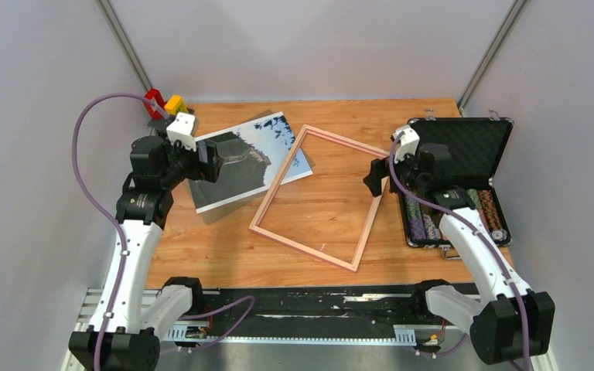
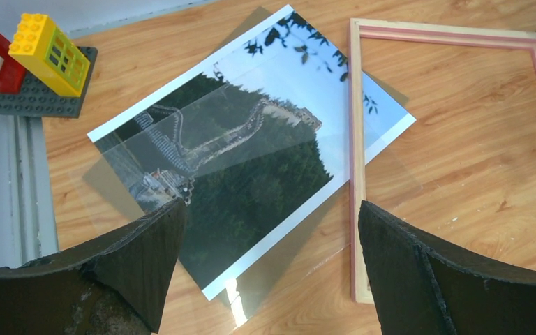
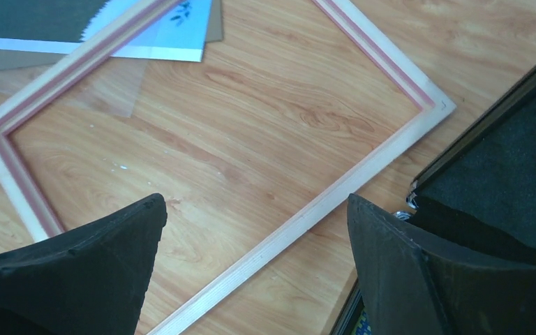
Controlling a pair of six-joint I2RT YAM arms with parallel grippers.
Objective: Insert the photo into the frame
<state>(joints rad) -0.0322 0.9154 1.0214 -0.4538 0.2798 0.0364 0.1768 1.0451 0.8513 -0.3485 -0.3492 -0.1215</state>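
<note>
The photo (image 1: 236,158) lies flat at the table's back left, showing a wall over dark hills (image 2: 251,160); its corner also shows in the right wrist view (image 3: 174,28). The frame (image 1: 278,177) lies wood side up in the middle, empty, with its left rail (image 2: 355,174) resting over the photo's right corner. A clear sheet (image 2: 279,265) lies skewed across the photo. My left gripper (image 1: 213,163) hovers open above the photo's near edge (image 2: 271,209). My right gripper (image 1: 373,179) hangs open over the frame's right rail (image 3: 307,216), holding nothing (image 3: 255,202).
A brown backing board (image 2: 251,15) peeks out from under the photo. An open black case (image 1: 464,147) with rows of chips stands at the right edge, close to my right gripper. Red and yellow toy bricks (image 1: 166,104) sit on a grey plate at the back left corner.
</note>
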